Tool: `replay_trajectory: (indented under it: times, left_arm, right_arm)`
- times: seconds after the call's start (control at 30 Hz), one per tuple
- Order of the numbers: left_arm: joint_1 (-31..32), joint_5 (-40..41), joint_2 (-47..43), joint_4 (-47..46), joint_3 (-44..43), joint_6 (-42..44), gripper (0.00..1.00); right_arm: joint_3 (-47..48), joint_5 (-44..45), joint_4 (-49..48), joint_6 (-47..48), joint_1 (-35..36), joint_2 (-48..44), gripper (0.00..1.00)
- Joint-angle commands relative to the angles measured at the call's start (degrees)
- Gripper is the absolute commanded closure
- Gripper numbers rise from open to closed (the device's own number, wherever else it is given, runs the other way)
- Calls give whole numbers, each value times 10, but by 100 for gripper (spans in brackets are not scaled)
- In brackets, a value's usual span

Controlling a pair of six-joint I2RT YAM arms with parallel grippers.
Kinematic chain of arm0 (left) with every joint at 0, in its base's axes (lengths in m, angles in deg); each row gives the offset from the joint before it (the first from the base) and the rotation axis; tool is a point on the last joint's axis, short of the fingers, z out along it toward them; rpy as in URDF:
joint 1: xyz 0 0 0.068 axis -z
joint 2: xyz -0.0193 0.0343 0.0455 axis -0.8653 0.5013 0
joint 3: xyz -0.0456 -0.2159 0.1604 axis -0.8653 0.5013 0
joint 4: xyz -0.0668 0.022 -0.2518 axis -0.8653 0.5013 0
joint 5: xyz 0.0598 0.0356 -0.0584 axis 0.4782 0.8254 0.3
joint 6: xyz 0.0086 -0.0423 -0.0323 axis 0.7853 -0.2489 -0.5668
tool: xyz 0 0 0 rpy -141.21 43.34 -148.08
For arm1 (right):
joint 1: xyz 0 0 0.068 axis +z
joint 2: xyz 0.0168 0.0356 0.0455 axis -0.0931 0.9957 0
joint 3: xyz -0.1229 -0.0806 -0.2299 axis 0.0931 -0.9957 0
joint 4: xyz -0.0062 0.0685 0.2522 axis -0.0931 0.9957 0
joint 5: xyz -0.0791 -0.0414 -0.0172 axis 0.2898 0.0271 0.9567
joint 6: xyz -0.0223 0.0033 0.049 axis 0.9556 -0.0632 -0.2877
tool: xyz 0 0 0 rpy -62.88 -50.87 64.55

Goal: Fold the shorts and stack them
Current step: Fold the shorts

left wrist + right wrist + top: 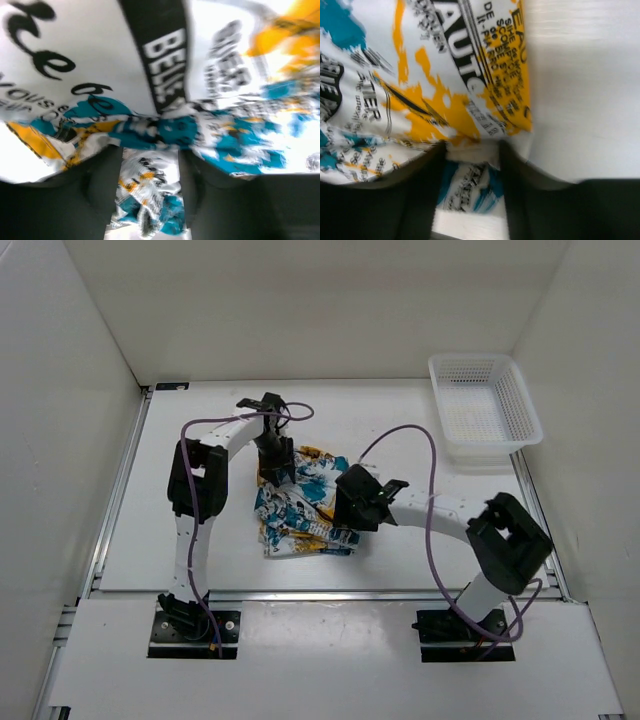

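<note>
Left hand and right hand, we see from above, meet the crumpled shorts in the middle of the worktop. Left wrist: we find cloth bunched between its fingers. Right wrist: a shorts edge loose below its open fingers.

one pair of shorts, one white basket, two robot arms, a left arm and a right arm, and two purple cables.
</note>
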Motion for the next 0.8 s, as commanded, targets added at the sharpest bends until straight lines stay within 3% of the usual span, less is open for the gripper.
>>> replay_trajectory:
  times: [0.0,0.03,0.1,0.27,0.3,0.33,0.53,0.77]
  left_arm:
    - [-8,-28,-31,-11,-44,6,38]
    - [-3,-23,-55,-5,-63,6,30]
    - [3,13,-83,14,-86,6,14]
    - [3,60,-222,49,-111,17,10]
    - [3,73,-246,49,-111,18,0]
    - [3,80,-271,49,-103,18,0]
    - [3,125,-481,10,46,-5,0]
    - [-3,144,-677,-24,203,-58,0]
  right_arm:
    - [-2,71,54,-10,0,-83,28]
    - [-2,111,71,-4,0,-125,8]
    - [12,158,91,14,0,-165,0]
    - [51,291,187,59,-12,-271,0]
    - [57,310,201,69,-12,-281,0]
    - [57,350,218,74,-12,-296,0]
    - [45,419,312,44,-17,-342,0]
    - [12,430,331,14,-17,-382,0]
